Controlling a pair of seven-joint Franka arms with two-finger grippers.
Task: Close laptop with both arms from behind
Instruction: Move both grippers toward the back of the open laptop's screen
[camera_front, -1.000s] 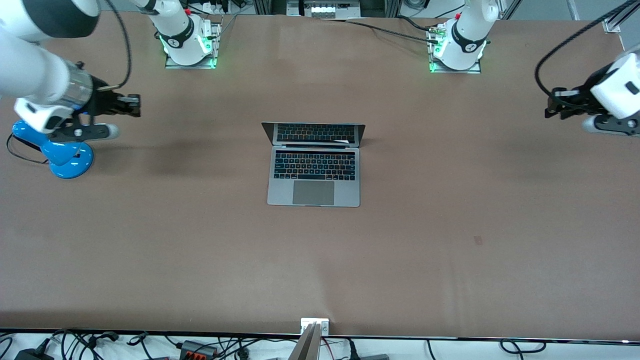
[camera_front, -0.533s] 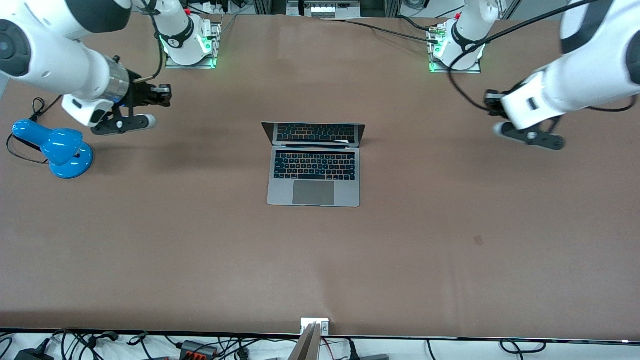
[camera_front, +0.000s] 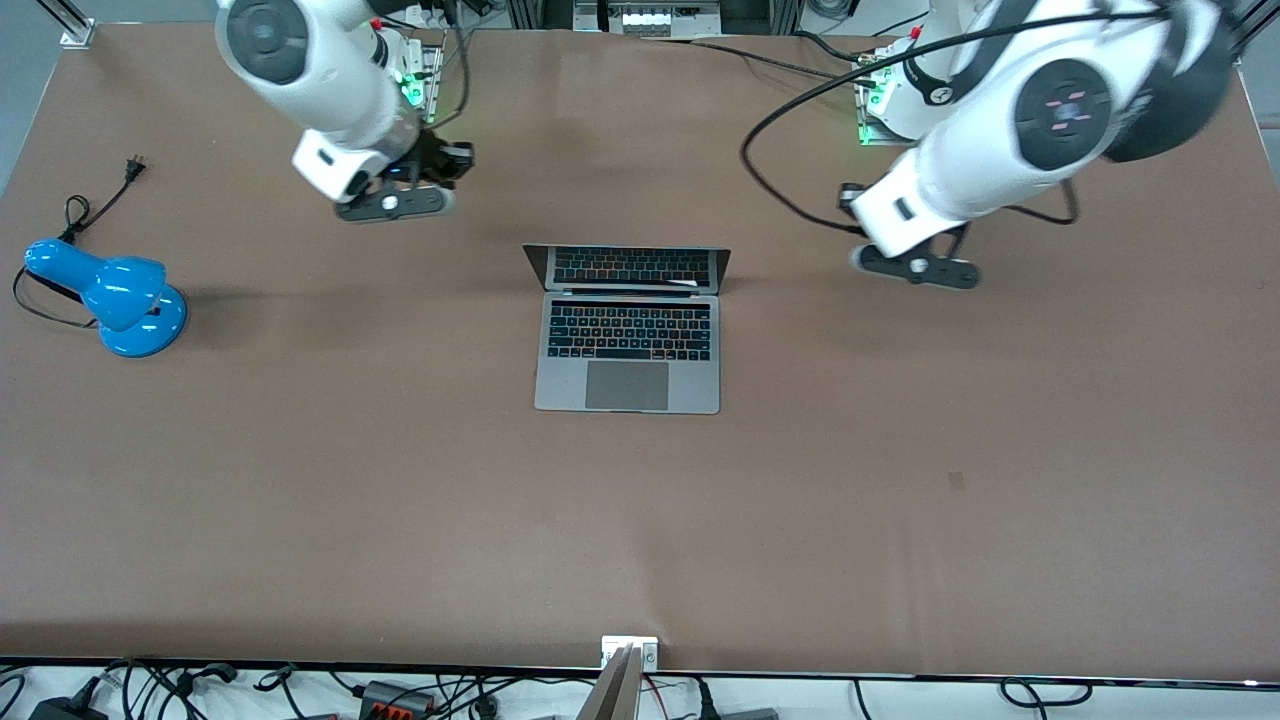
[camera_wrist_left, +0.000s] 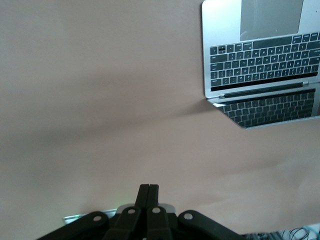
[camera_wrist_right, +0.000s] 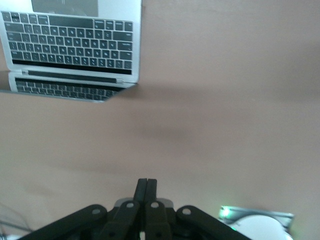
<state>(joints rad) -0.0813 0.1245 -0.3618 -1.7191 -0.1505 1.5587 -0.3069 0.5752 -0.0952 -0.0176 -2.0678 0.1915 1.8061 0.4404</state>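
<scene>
While both end effectors (camera_wrist_left: 148, 192) (camera_wrist_right: 147, 187) hover pressed together, brown table (camera_front: 900, 480) bears open laptop (camera_front: 628, 340).

The slim silver-grey metal laptop with black keyboard (camera_wrist_left: 260, 60) ran off the left wrist picture's edge, trackpad and one side cut away; in the right wrist view (camera_wrist_right: 70, 45) its trackpad and one end were cropped too. From the front, the left arm's small black gripper (camera_front: 848, 195) was mostly hidden by its white wrist. That arm's dark elbow was blurred.
</scene>
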